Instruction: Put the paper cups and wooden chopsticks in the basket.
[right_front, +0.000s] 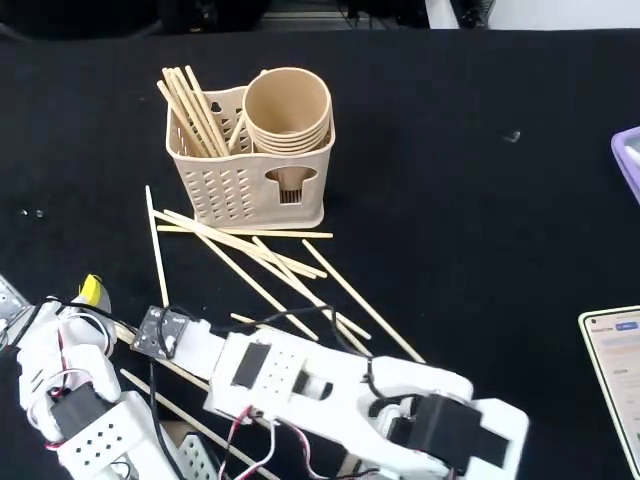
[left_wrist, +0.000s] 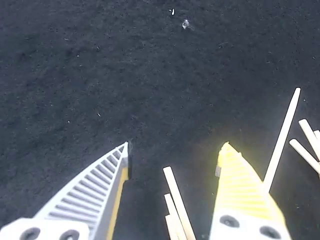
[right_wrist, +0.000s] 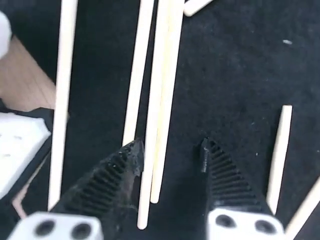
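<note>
1. Beige perforated plastic basket stands at 11 o'clock on the black cloth-covered table. A stack of tan paper cups fills its 3 o'clock compartment, and a bundle of pale wooden chopsticks leans in its 9 o'clock compartment.
2. Loose chopsticks lie scattered on the table from the basket's 6 o'clock side toward the arms, several crossing one another.
3. The left gripper hangs low over the table with its white and yellow fingers spread apart. A few chopstick ends lie between the fingers, clamped by neither, and another stick runs just outside the yellow finger. Its yellow fingertip shows at 8 o'clock in the high view.
4. The right gripper has its black ribbed fingers parted, astride chopsticks lying lengthwise. One stick sits close against a finger; whether they touch cannot be told.
5. The white right arm lies across 6 o'clock, covering the near ends of several loose chopsticks.
6. A purple object sits at the 3 o'clock edge and a lit flat screen at 4 o'clock, both well apart from the basket.
</note>
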